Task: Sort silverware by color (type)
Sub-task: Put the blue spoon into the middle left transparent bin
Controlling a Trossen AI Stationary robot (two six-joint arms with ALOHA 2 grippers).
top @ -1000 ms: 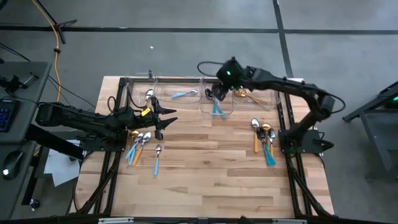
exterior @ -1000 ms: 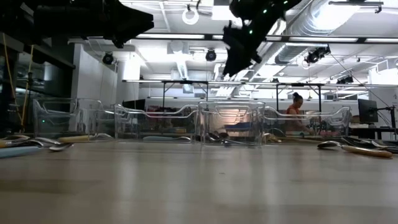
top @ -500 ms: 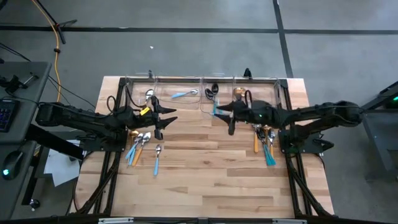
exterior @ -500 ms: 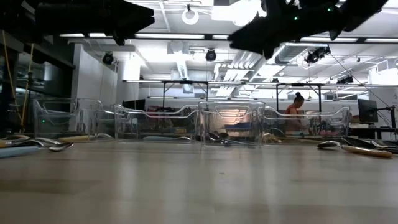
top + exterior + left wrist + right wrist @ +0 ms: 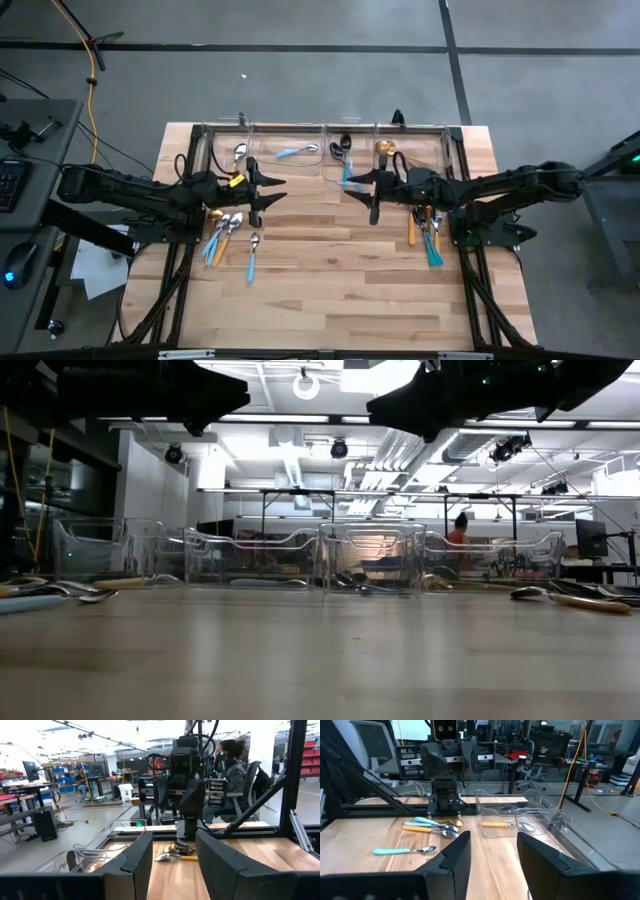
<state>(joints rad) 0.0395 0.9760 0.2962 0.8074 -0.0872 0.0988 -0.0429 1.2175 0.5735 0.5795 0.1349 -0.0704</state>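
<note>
High view: overhead, looking straight down on the whole table (image 5: 330,270) from well above. Low view: at tabletop level, looking across the wood toward the clear bins (image 5: 372,560) and the room beyond. Wrist views: each looks level across the table between its own fingers at the opposite arm; both share the tabletop.

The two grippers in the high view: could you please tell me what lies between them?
Only bare wooden tabletop separates the left gripper from the right gripper, seen in the high view.
</note>
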